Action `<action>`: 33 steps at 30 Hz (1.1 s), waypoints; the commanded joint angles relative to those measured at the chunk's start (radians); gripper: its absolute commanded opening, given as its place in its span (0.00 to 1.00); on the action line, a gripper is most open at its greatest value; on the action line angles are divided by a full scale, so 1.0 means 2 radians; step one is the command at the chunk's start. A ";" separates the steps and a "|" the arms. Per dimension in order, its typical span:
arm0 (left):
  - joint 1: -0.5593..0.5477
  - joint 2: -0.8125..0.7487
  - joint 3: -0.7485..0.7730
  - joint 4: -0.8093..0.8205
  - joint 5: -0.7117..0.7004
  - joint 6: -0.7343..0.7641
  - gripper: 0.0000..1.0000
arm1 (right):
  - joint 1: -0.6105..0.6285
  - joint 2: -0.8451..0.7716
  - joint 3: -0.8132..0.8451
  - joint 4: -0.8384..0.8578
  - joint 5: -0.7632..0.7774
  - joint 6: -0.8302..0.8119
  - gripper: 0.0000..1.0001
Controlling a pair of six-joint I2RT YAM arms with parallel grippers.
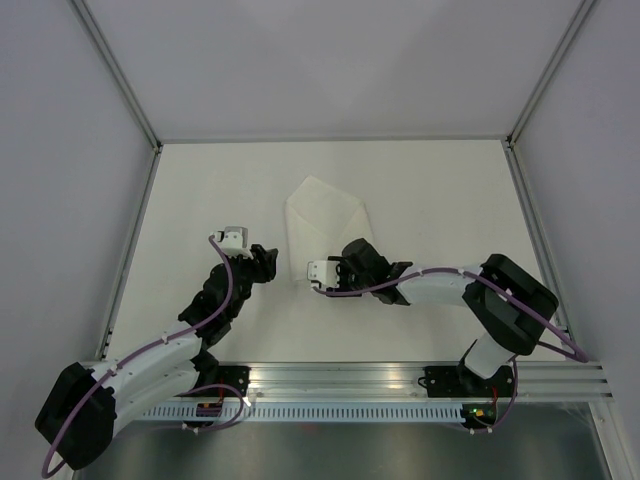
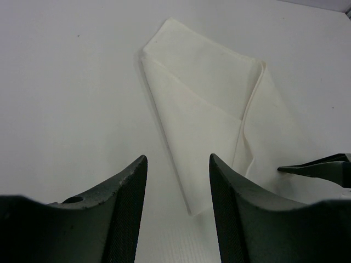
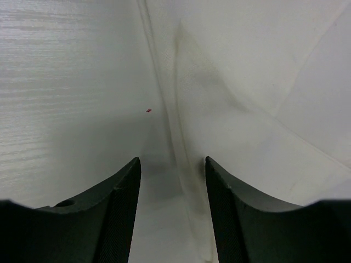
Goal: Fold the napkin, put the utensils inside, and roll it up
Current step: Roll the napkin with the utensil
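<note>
White bench carries the folded napkin, lying flat just ahead of the left gripper, whose jaws are spread and empty. Right gripper, also spread, hovers over the napkin's edge, holding nothing.

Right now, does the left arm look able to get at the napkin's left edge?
Probably yes: the left gripper, open, faces the napkin with nothing between them. The right gripper hovers over the near edge and could crowd it.
</note>
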 commanded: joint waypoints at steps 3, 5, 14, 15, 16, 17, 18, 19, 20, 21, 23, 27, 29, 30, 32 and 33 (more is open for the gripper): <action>-0.002 -0.006 0.006 0.013 -0.012 -0.003 0.55 | 0.015 -0.002 -0.017 0.058 0.030 -0.021 0.57; -0.002 -0.005 0.006 0.015 -0.012 -0.004 0.55 | 0.025 0.006 -0.022 0.065 0.036 -0.028 0.57; -0.001 -0.005 0.003 0.019 -0.018 -0.004 0.55 | 0.036 0.054 -0.006 0.086 0.065 -0.037 0.54; -0.002 -0.006 0.003 0.019 -0.018 -0.004 0.55 | 0.036 0.056 0.001 0.082 0.065 -0.037 0.53; -0.001 -0.006 0.003 0.020 -0.019 -0.003 0.55 | 0.037 0.063 0.004 0.081 0.066 -0.037 0.53; -0.002 -0.006 0.003 0.020 -0.019 -0.002 0.55 | 0.037 0.067 0.006 0.080 0.067 -0.037 0.52; -0.002 -0.006 0.003 0.020 -0.020 -0.002 0.55 | 0.038 0.070 0.012 0.080 0.071 -0.039 0.52; -0.002 -0.006 0.003 0.020 -0.020 -0.002 0.55 | 0.038 0.075 0.013 0.080 0.072 -0.040 0.52; -0.002 -0.007 0.002 0.020 -0.020 -0.001 0.55 | 0.038 0.078 0.016 0.081 0.072 -0.040 0.51; -0.002 -0.009 0.002 0.020 -0.021 -0.001 0.55 | 0.038 0.081 0.018 0.077 0.072 -0.040 0.51; -0.002 -0.012 0.002 0.020 -0.025 0.000 0.55 | 0.040 0.086 0.022 0.076 0.072 -0.040 0.50; -0.002 -0.025 0.001 0.018 -0.028 0.001 0.55 | 0.046 0.097 0.029 0.074 0.074 -0.040 0.47; -0.001 -0.029 0.004 0.013 -0.031 0.002 0.55 | 0.048 0.104 0.034 0.071 0.072 -0.038 0.46; -0.001 -0.031 0.005 0.010 -0.032 0.003 0.55 | 0.048 0.105 0.035 0.071 0.072 -0.037 0.43; -0.001 -0.036 0.008 0.003 -0.035 0.005 0.55 | 0.051 0.111 0.039 0.066 0.069 -0.034 0.41; 0.000 -0.038 0.008 0.000 -0.035 0.006 0.55 | 0.051 0.114 0.042 0.064 0.067 -0.034 0.38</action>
